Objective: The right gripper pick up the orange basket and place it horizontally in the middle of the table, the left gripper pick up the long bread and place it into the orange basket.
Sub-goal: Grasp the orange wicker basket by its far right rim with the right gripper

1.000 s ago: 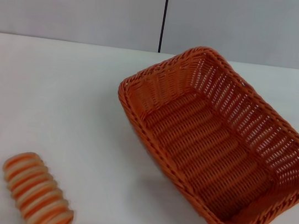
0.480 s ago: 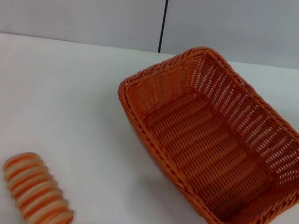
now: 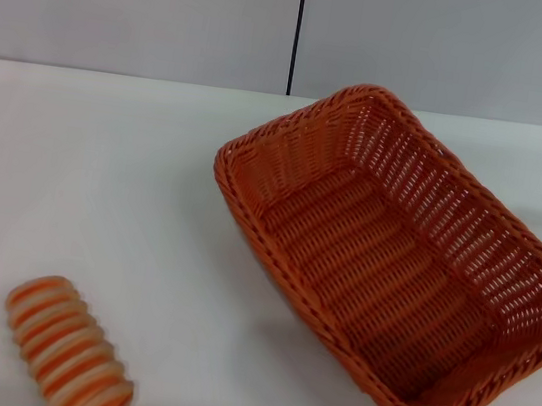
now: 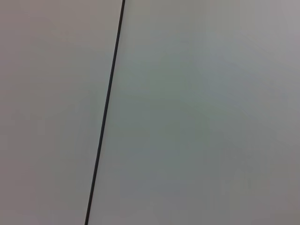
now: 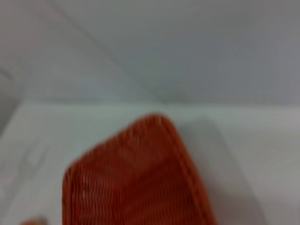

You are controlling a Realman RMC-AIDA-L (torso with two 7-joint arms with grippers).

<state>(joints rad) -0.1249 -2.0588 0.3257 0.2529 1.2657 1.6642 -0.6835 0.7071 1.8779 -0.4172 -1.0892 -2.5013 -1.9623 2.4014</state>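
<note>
Basket sat slanted on the worktop, bread well apart; neither end effector showed, so its grip stayed unknown; grabbing the near rim looked best

- The large rectangular woven wicker basket is deep orange all over, with openwork slots along its sides and a braided rim.
- The small ridged loaf of bread carries alternating orange and cream cross stripes.
- The flat counter is plain white.

Basket: on the table, right half, set diagonally.
Long bread: near front left corner, well apart.
</note>
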